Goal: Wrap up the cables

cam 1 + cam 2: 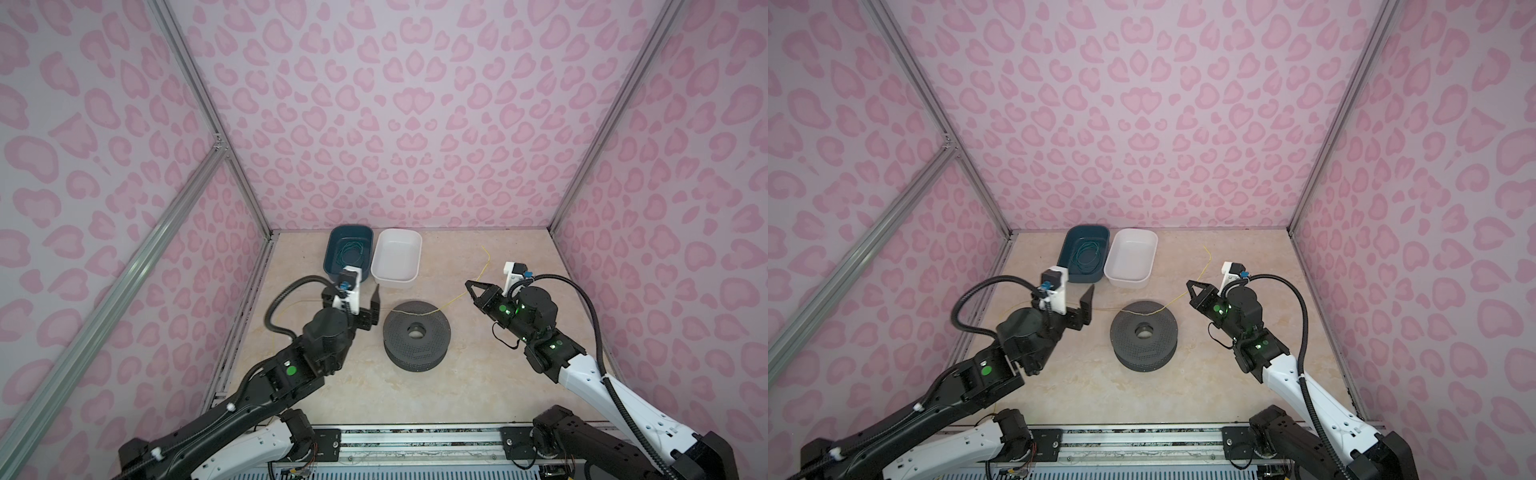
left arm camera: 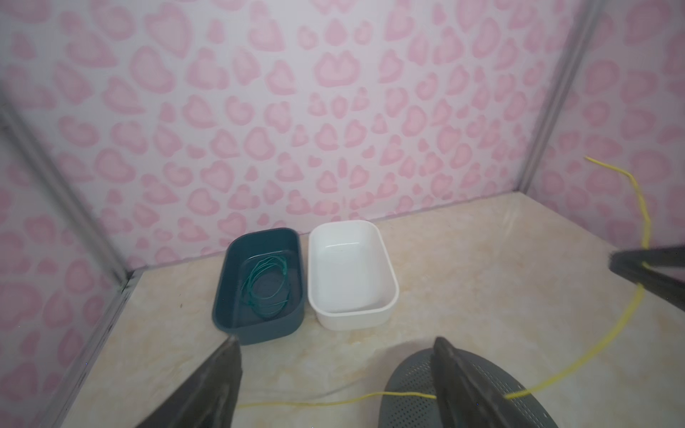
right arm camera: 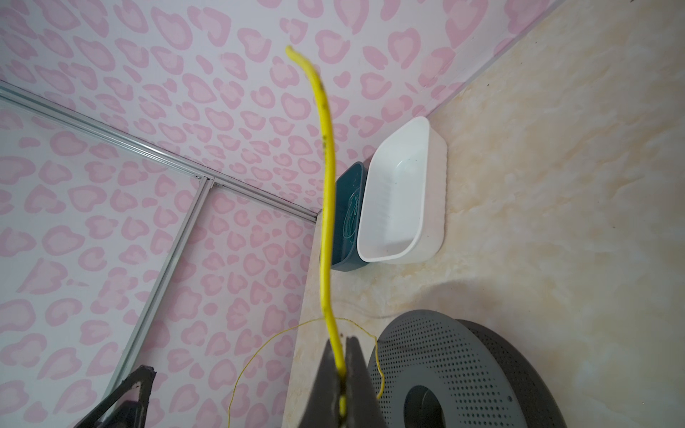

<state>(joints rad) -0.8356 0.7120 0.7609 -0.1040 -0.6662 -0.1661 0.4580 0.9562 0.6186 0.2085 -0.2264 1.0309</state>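
Right gripper (image 3: 343, 344) pinches yellow wire (image 3: 328, 178); left gripper (image 2: 335, 341) spread beside spool (image 1: 415, 332).

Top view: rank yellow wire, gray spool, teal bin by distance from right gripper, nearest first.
1. yellow wire: pinched in the right gripper.
2. gray spool: mid-table, to its left.
3. teal bin: back wall, far left, past the white bin.

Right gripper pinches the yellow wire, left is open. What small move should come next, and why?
Probably keep the right gripper still, shut on the yellow wire near its free end, and move the left gripper left to close on another part of the wire. The wire only drapes across the spool's top face, and the open left gripper holds nothing.
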